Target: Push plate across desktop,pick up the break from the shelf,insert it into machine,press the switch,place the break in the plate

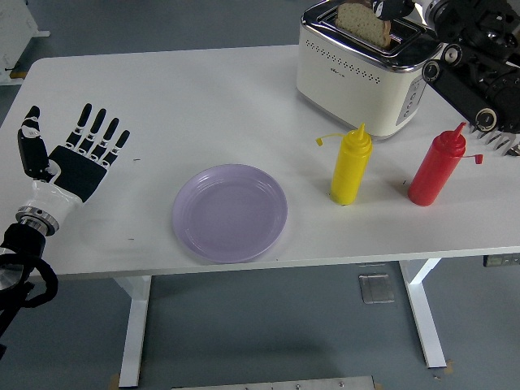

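The fingers of the right hand are mostly cut off by the top edge of the head view, so I cannot tell whether they pinch the bread or have let go; they sit at its upper right corner. The slice stands tilted in a slot of the cream toaster at the far right of the counter, with much of it above the slot. The left hand is held palm up above the counter's left side, its fingers spread and holding nothing. The step in hand looks like inserting the bread. To do it well, the slice should be straightened so its edges line up with the slot walls, then lowered straight down, not pushed at an angle, which could jam or tear it. The lilac plate lies near the front edge, with the yellow bottle and red bottle to its right, in front of the toaster; any return path should clear them.
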Robot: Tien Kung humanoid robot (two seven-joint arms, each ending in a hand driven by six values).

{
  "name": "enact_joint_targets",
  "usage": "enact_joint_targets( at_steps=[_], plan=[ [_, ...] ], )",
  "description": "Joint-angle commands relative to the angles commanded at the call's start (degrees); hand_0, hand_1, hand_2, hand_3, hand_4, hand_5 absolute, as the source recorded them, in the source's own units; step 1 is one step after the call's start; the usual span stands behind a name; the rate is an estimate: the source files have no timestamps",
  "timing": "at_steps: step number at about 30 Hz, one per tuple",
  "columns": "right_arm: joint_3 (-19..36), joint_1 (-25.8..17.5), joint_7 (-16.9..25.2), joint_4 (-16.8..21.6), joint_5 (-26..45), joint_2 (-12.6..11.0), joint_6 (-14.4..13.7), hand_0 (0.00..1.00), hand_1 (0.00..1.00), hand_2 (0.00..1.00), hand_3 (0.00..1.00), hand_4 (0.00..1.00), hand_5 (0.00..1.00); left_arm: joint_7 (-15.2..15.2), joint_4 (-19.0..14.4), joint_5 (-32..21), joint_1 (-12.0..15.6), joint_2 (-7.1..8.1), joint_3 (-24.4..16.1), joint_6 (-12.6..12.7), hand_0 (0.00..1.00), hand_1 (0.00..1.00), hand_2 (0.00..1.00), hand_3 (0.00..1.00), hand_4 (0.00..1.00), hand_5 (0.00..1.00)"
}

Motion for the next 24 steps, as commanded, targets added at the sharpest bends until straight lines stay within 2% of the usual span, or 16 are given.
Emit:
enact_joint_targets(
  at_steps=[3,4,9,10,14,15,16,21,22,24],
  plan=[
    [4.2,-2.6,-0.6,4.0,-3.7,-3.3,2.0,0.306,0.538,0.674,0.668,0.641,0.171,0.0,-0.2,-0.1,0.2,-0.2,-0.5,0.0,0.827,0.759,0.704,0.711,0.793,0.998],
    [5.6,-3.6,-0.8,5.4,-4.9,-4.4,2.8,0.28,0.487,0.656,0.65,0.639,0.19,0.1,-0.3,-0.1,0.2,-0.29,-0.7,0.0,0.827,0.758,0.704,0.71,0.793,0.998],
    [13.9,-9.8,-1.3,13.4,-9.5,-10.5,8.4,0.28,0.487,0.656,0.65,0.639,0.19,0.3,-0.6,-0.6,0.5,-0.79,-1.6,-0.1,0.827,0.758,0.704,0.71,0.793,0.998],
    [15.5,-11.2,-1.1,14.9,-9.9,-11.8,9.7,0.27,0.462,0.639,0.577,0.386,0.056,0.3,-0.7,-0.6,0.6,-0.9,-1.8,-0.2,0.824,0.758,0.704,0.709,0.792,0.998],
    [22.2,-16.4,-0.7,21.0,-10.4,-15.5,14.6,0.27,0.462,0.639,0.577,0.386,0.056,0.4,-0.5,-0.6,0.8,-1.31,-2.1,-0.2,0.824,0.758,0.704,0.709,0.792,0.998],
    [23.6,-17.6,-0.5,22.2,-10.3,-16.0,15.7,0.27,0.462,0.639,0.577,0.386,0.056,0.4,-0.5,-0.5,0.8,-1.41,-2.1,-0.2,0.824,0.758,0.704,0.709,0.792,0.998],
    [25.0,-18.8,-0.4,23.5,-10.3,-16.3,16.7,0.264,0.445,0.607,0.516,0.199,0.002,0.5,-0.5,-0.5,0.8,-1.49,-2.1,-0.2,0.822,0.758,0.704,0.71,0.791,0.998],
    [30.7,-23.7,1.2,27.2,-10.6,-16.5,18.9,0.264,0.445,0.607,0.516,0.199,0.002,0.5,-0.6,-0.5,0.8,-1.8,-2.1,-0.2,0.822,0.758,0.704,0.71,0.791,0.998],
    [31.6,-24.5,1.7,27.4,-10.8,-16.3,19.0,0.323,0.413,0.58,0.488,0.12,0.002,0.5,-0.6,-0.5,0.8,-1.86,-2.1,-0.2,0.821,0.756,0.704,0.709,0.792,0.998],
    [32.7,-25.7,2.4,27.4,-11.2,-15.9,18.8,0.323,0.413,0.58,0.488,0.12,0.002,0.5,-0.7,-0.5,0.8,-1.95,-2.1,-0.2,0.821,0.756,0.704,0.709,0.792,0.998]
  ],
)
